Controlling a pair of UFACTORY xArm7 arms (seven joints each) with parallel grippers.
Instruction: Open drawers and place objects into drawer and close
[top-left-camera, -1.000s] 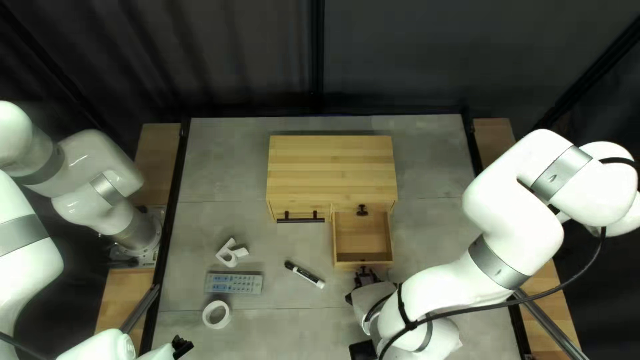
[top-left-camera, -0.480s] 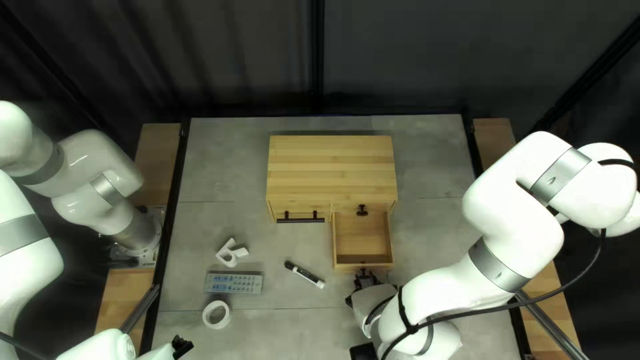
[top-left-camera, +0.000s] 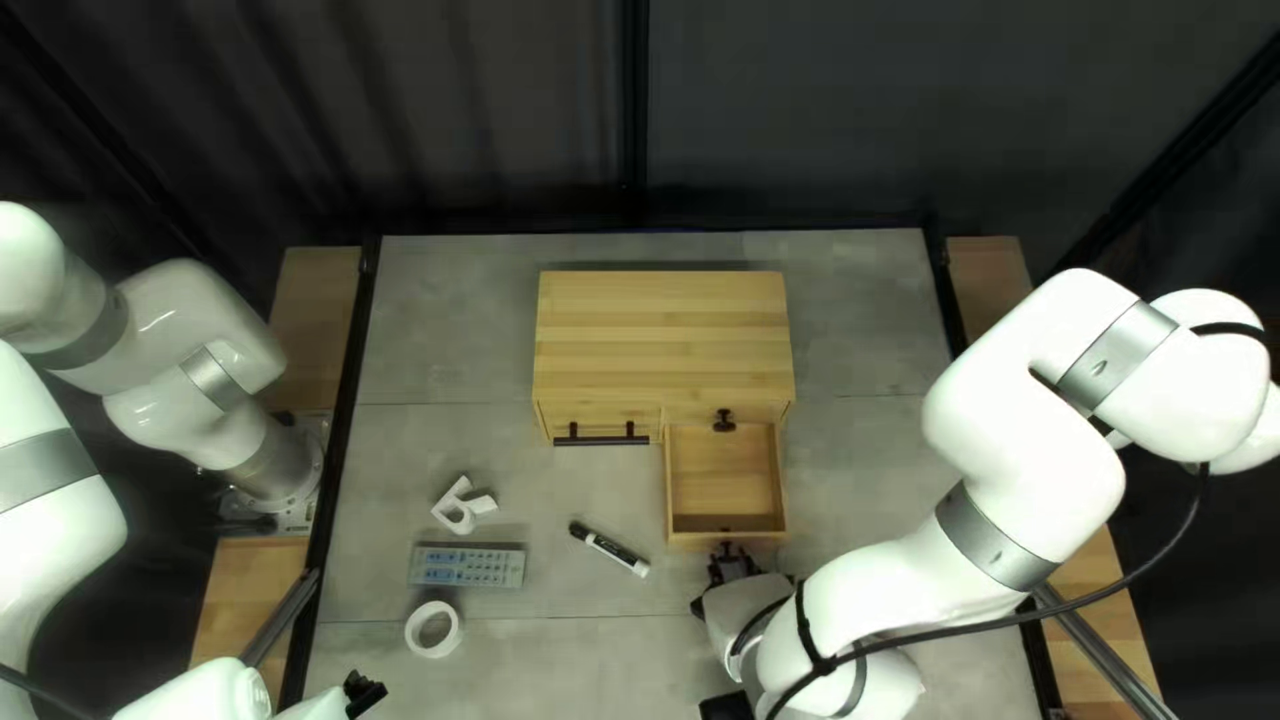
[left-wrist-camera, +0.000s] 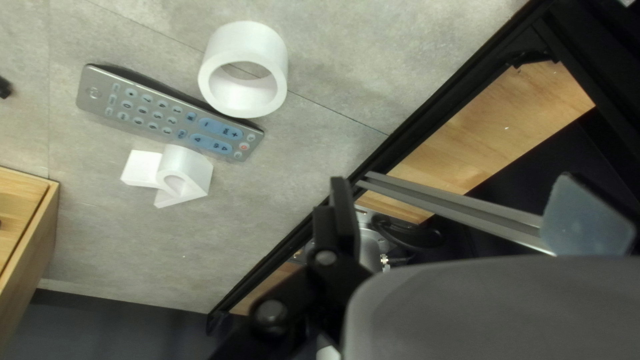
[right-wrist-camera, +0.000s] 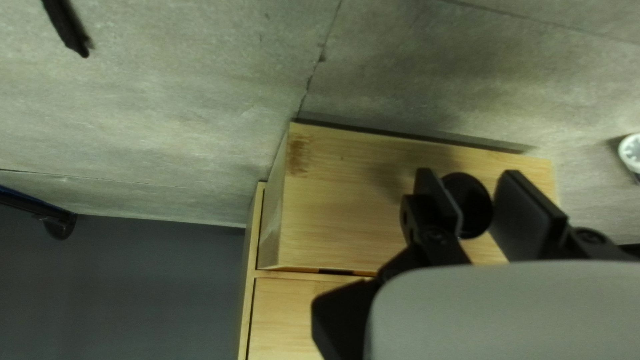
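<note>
In the top left view, my right gripper (top-left-camera: 728, 566) is at the front of the pulled-out right drawer (top-left-camera: 726, 539) of the wooden cabinet (top-left-camera: 664, 340); the drawer is empty. In the right wrist view my right gripper (right-wrist-camera: 471, 205) is shut on the round black knob (right-wrist-camera: 468, 205). My left gripper (top-left-camera: 363, 694) stays at the near left; in the left wrist view the gripper (left-wrist-camera: 463, 213) is open, holding nothing. On the table lie a marker (top-left-camera: 611, 548), a remote (top-left-camera: 467, 566), a tape roll (top-left-camera: 434, 628) and a white angular piece (top-left-camera: 463, 507).
The cabinet's left drawer, with a black bar handle (top-left-camera: 602, 440), is closed. A second black knob (top-left-camera: 724, 422) shows behind the open drawer compartment. My right arm (top-left-camera: 987, 527) spans the table's right side, trailing a black cable. Dark rails edge the table.
The right drawer has slid slightly farther out, toward the near edge, together with my right gripper. My left arm and the loose objects have not moved.
</note>
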